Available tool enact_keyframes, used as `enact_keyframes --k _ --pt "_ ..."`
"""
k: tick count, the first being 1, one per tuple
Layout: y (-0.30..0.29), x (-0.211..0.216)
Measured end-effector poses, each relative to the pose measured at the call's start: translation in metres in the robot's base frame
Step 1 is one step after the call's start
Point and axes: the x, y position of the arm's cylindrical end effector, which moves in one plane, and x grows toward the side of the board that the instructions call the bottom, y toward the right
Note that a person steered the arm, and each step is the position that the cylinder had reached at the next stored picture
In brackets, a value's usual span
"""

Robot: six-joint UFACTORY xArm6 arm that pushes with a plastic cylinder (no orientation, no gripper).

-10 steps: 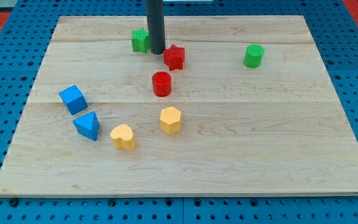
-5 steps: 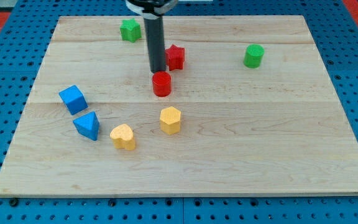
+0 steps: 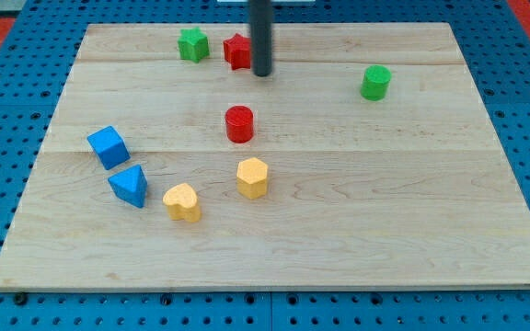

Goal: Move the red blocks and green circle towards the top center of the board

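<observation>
- At the far centre of the worktop (image 3: pixel 412 230), my tip (image 3: pixel 262 74) sits just right of the red star (image 3: pixel 236 51), touching or nearly so
- no hand on this arm, only a bare rod, so no spread or pinch to report
- green star (image 3: pixel 191 44) just left of red star
- red cylinder (image 3: pixel 239 123) nearer, mid-board, apart from tip
- green cylinder (image 3: pixel 375 83) well right
- yellow hexagon (image 3: pixel 252 177), yellow heart (image 3: pixel 183 202) near centre-left
- blue cube (image 3: pixel 109 147), blue triangular block (image 3: pixel 129 186) far left side
</observation>
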Motion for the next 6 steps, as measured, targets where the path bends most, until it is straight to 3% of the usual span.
enact_keyframes --k 1,2,4,5,6 --pt "0.074 0.049" --pt "0.137 0.038" --pt "0.19 0.011" --pt "0.178 -0.008" --pt "0.1 -0.02"
